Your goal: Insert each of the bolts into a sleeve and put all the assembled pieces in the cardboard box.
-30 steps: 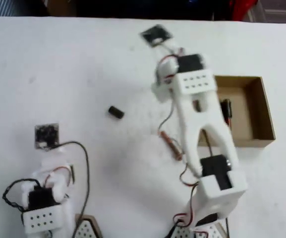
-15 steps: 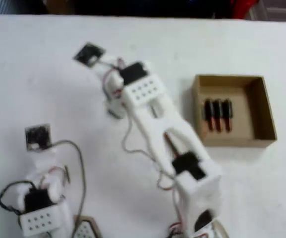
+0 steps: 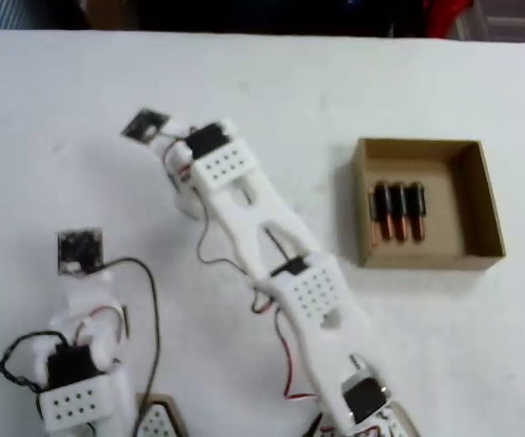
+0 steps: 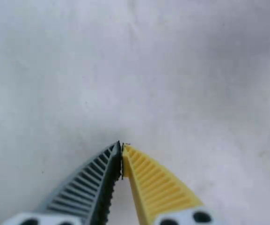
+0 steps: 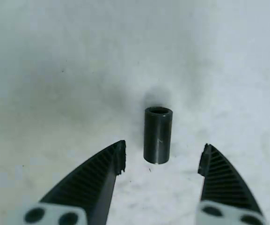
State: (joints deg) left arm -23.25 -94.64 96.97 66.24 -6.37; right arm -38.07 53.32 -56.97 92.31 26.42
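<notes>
Sleeve [image 5: 157, 135] within parted right tool [image 5: 163, 157]

arms [image 3: 280, 237] white | motors [image 3: 206, 141] black | cables [image 3: 154, 296] red, black | fingers [image 5: 92, 183] ridged

Sleeve [image 5: 157, 135]: short black tube lying on its side on the table [image 5: 55, 70]. Its hollow end faces my right wrist camera, and it sits just ahead of the gap between the spread tips of my right pincer [image 5: 163, 154], touching neither. Box [image 3: 477, 196]: brown cardboard, open-topped, upright on the right part of the table. In it three assembled pieces [image 3: 397, 211] lie side by side and parallel near its left wall, each black at the far end and coppery at the end toward the arms.
</notes>
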